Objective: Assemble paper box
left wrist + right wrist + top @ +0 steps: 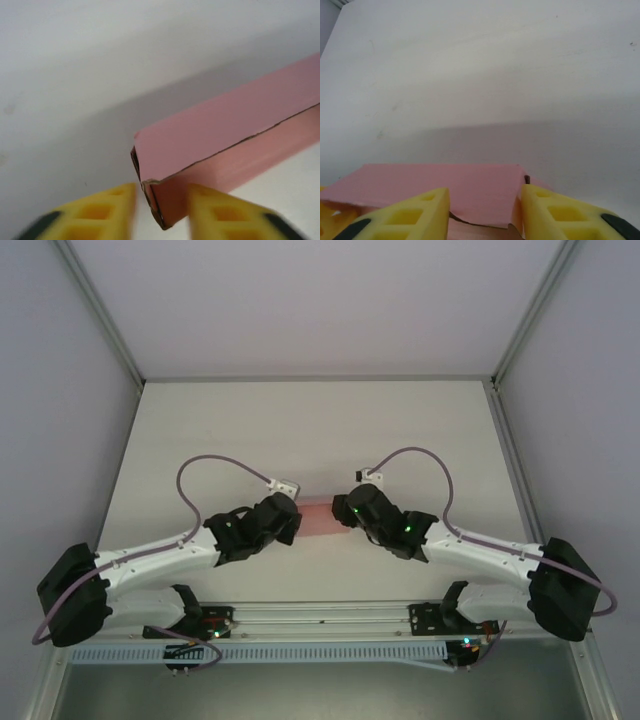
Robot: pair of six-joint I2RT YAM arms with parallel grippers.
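box: paper box [318, 522] lies mid-table [300, 430], between the two grippers, folded up into a long pink box shape
left gripper: left gripper [162, 190] has its fingers apart, straddling the near end corner of the box; can't tell if the pads actually press the card
right gripper: right gripper [485, 191] is partly open, with the box's top panel between and beyond the fingers; one finger sits right at the box's edge, and I can't tell if it grips
seam: the left wrist view shows a dark line along the long edge and a gap at the end corner, so I judge it's not locked yet
risk crush: clamp hard on either end and the thin card likely creases or the walls bow in
risk skew: you're working it from opposite ends, so an uneven push could rack it out of square or pop that seam
risk slip: light box on a smooth table, so a one-sided push may slide or spin it out from between the fingers
risk collision: the grippers are near each other over the box, so watch the fingers meeting
tip: move slowly, keep the push square
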